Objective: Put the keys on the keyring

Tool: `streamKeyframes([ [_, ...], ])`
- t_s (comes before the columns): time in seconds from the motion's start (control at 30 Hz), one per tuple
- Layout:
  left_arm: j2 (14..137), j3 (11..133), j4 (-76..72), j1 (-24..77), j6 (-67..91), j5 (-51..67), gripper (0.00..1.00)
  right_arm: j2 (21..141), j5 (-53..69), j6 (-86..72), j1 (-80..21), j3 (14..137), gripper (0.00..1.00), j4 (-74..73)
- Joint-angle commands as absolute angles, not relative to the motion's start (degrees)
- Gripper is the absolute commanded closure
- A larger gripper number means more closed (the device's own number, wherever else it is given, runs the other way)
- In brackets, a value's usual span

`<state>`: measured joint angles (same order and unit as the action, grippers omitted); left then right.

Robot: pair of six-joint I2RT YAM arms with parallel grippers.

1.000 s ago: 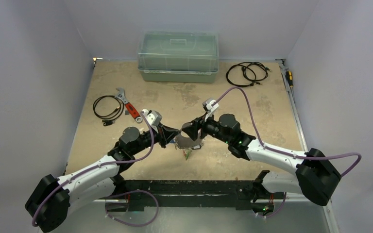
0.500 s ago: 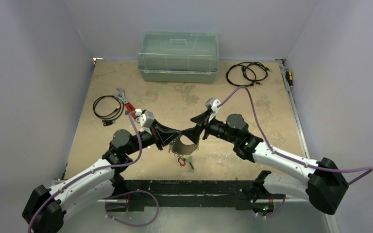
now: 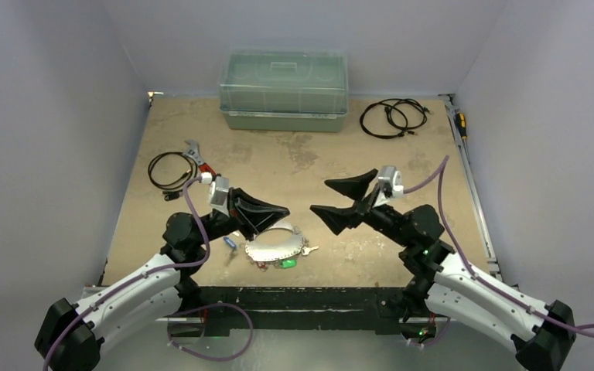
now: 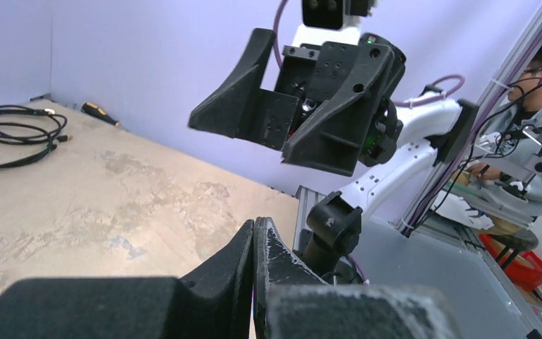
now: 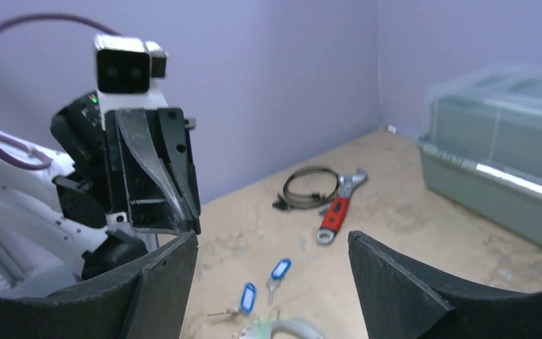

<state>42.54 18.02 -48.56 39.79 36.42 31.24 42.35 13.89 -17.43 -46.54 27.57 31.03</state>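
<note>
The keyring (image 3: 274, 247) lies flat on the table near the front edge, between the two arms. Keys cluster round it: a green-tagged key (image 3: 286, 263), a red-tagged key (image 3: 261, 267), a blue-tagged key (image 3: 230, 242) and a bare silver key (image 3: 309, 250). My left gripper (image 3: 285, 209) hovers high above the ring's far side, shut, with nothing visible between its fingers (image 4: 254, 236). My right gripper (image 3: 319, 196) stands open to the right of the ring, empty. Through its gap (image 5: 272, 236) I see two blue-tagged keys (image 5: 279, 268) and the ring's blurred edge (image 5: 293, 328).
A lidded translucent green box (image 3: 284, 90) stands at the back. A black cable coil (image 3: 390, 117) and a screwdriver (image 3: 459, 122) lie at the back right. A red-handled wrench (image 3: 205, 168) and another cable coil (image 3: 172, 170) lie at the left.
The two grippers, which met over the ring, have drawn apart. My right gripper has opened and swung back to the right. The keyring with its keys now lies on the table.
</note>
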Motion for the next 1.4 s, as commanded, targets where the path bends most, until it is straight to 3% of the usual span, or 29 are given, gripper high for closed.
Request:
streamKeyframes([
  [0.0,41.03,21.56,-44.41,39.85,34.8,26.98,1.0,39.75,9.54,-15.3,-46.49,25.58,0.19,34.45],
  [0.07,40.22,22.66,-34.85,39.84,30.82,22.47,0.96,41.74,6.92,-15.63,-46.49,26.61,0.19,31.19],
  [0.17,39.12,23.69,-24.65,39.89,26.71,13.34,0.71,47.09,2.29,-17.93,-46.49,29.29,0.2,24.79],
  [0.27,39.34,25.0,-13.88,39.84,24.74,1.06,0.57,52.6,1.08,-19.2,-46.54,31.52,0.22,19.51],
  [0.47,46.77,26.6,-1.45,39.88,27.32,-8.57,0.51,63.31,-0.11,-20.36,-46.58,37.84,0.22,7.33],
  [0.63,46.88,28.32,4.44,39.82,29.06,-10.51,0.48,71.17,6.22,-19.36,-47.04,38.92,0.24,2.49],
  [0.83,47.59,40.13,18.25,39.87,26.19,-11.18,0.13,78.98,2.96,-20.73,-52.45,41.98,0.28,-0.44],
  [0.9,48.53,45.27,24.23,39.9,23.97,-13.31,0.08,81.64,-0.99,-21.55,-55.73,44.07,0.29,-2.38],
  [1.1,49.95,49.48,31.97,39.9,17.61,-28.92,0.06,88.09,-6.99,-24.87,-58.7,49.11,0.38,-4.6],
  [1.37,50.28,47.21,30.3,39.88,17.51,-24.97,0.07,92.83,-9.84,-25.23,-58.8,53.03,0.6,-5.77],
])
